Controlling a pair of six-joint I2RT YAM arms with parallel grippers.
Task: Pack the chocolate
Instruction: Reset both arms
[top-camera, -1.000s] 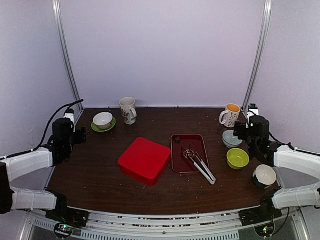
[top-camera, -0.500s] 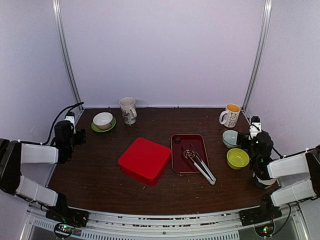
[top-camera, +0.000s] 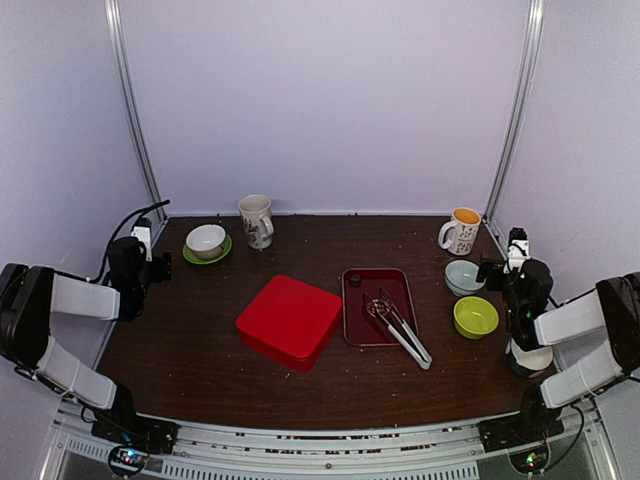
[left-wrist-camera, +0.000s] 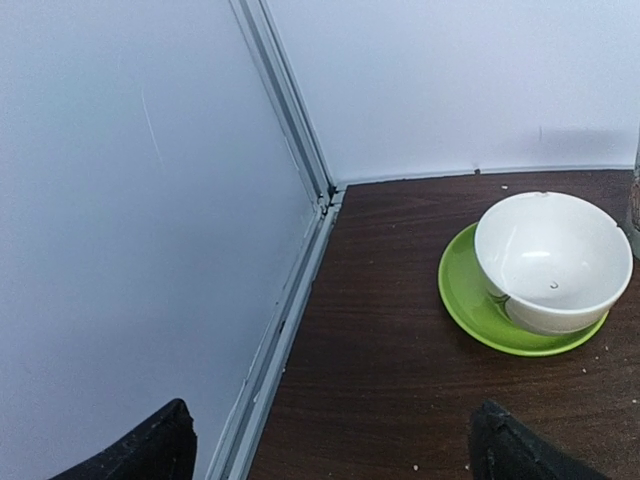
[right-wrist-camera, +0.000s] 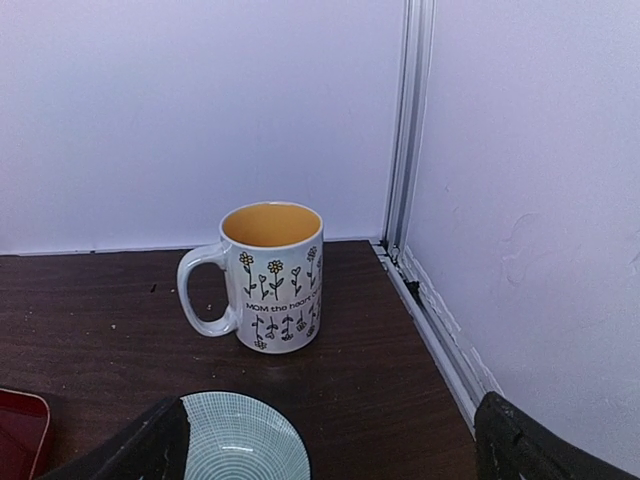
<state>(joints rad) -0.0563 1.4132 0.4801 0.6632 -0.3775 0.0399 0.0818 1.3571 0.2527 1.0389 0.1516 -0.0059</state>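
Note:
A dark red tray (top-camera: 405, 290) lies at mid-table with metal tongs (top-camera: 400, 327) across it. One small dark chocolate piece (top-camera: 355, 279) sits at the tray's far left corner; I can make out no other pieces. A closed red box (top-camera: 290, 320) lies left of the tray. My left gripper (top-camera: 150, 262) (left-wrist-camera: 335, 445) is open and empty at the far left edge, facing the back-left corner. My right gripper (top-camera: 497, 270) (right-wrist-camera: 330, 445) is open and empty at the far right, over a pale blue-green bowl (right-wrist-camera: 240, 440).
A white bowl on a green saucer (left-wrist-camera: 545, 260) and a white mug (top-camera: 256, 220) stand at the back left. A flower-print mug (right-wrist-camera: 268, 275), a lime bowl (top-camera: 475, 316) and a white bowl (top-camera: 530, 352) stand on the right. Walls and metal corner rails close both sides.
Both arms have moved only a little and stay by the table's side edges, the left wrist to the left, the right wrist to the right. Nothing on the table has moved.

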